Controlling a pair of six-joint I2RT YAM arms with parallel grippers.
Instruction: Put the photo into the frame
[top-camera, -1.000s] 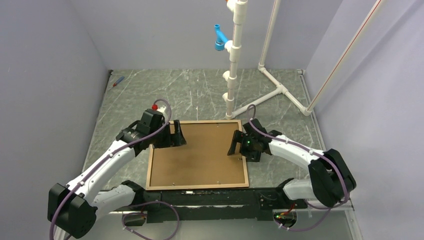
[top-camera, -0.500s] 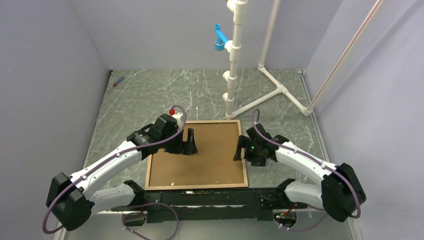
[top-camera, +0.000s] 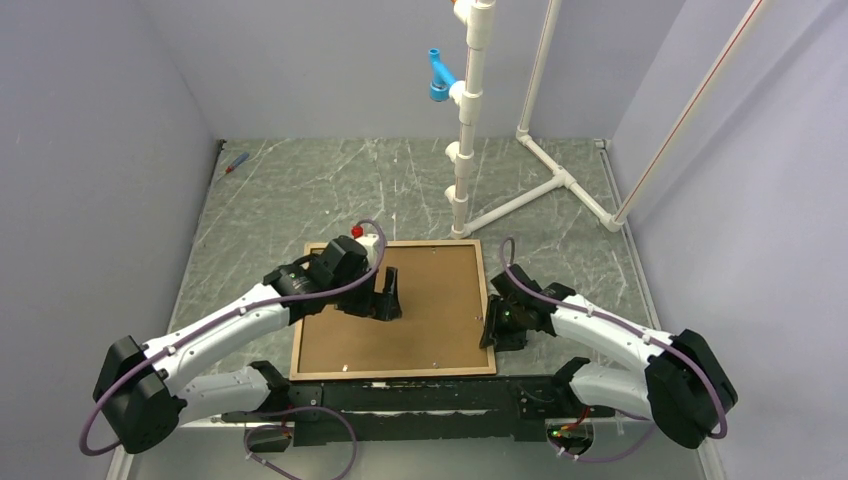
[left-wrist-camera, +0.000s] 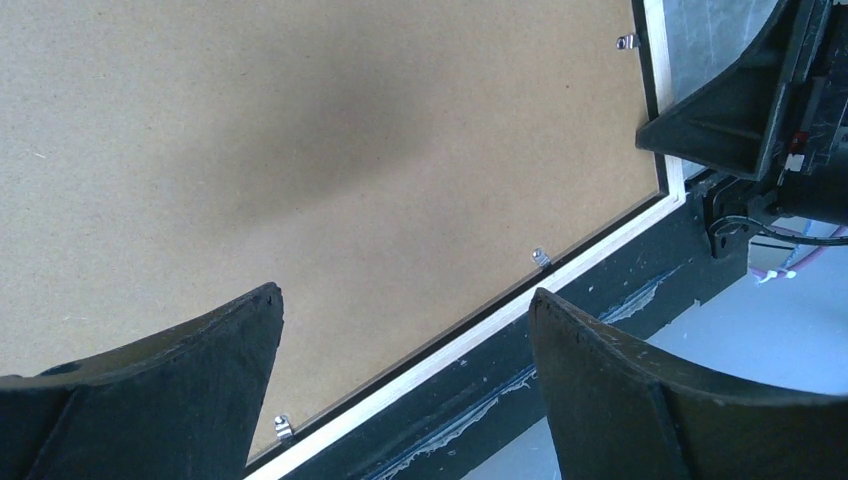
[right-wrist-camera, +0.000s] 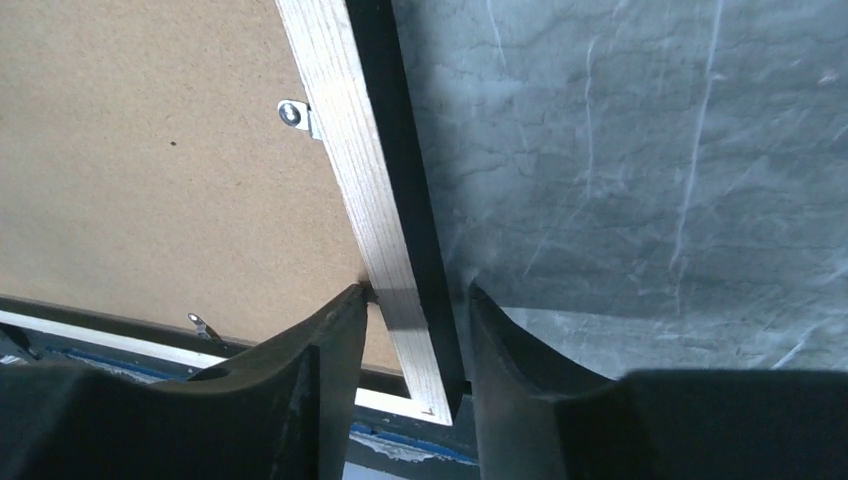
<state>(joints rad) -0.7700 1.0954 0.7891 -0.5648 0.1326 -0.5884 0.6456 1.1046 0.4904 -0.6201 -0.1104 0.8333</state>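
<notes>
Right pincer (right-wrist-camera: 418, 295) is narrowed onto the right rail of the thin-railed light-wood rectangular picture frame (right-wrist-camera: 350, 150), near its near-right corner. One finger is on the inner wood edge and the other on the black outer side, and the rail fills the gap, so this reads as a grip. Left pincer (left-wrist-camera: 405, 300) is wide and holds nothing, hovering over the plain brown backing board (top-camera: 430, 300) about mid-panel.

The frame lies flat and back-up on the grey-green marbled desk (top-camera: 300, 190), between the two arms at the near edge. The board sits inside it, with small metal tabs (right-wrist-camera: 292, 114) around the rails. Photo is not visible, and I can't tell if it's under the board.

Step, as a guess: securing the frame by its rail, either to lift or turn it or to steady it for work on the back. Next move needs a firm pinch on that thin rail and a slow raise so it doesn't slip. The left pincer is free to support the other side or work the tabs.
</notes>
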